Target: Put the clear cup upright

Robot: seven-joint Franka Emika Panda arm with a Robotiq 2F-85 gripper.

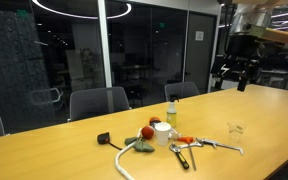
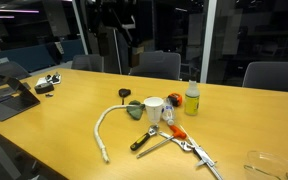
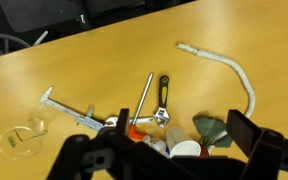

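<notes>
The clear cup rests on the wooden table, apart from the other things. It also shows in an exterior view at the bottom corner and in the wrist view, where it seems to lie on its side. My gripper hangs high above the middle of the table. In the wrist view its two dark fingers stand wide apart with nothing between them. In an exterior view the arm is dark against the background.
In the middle of the table are a white round container, a clear bottle with a yellow label, a red object, a white rope, a wrench and other metal tools. A laptop is at one end. Chairs line the far side.
</notes>
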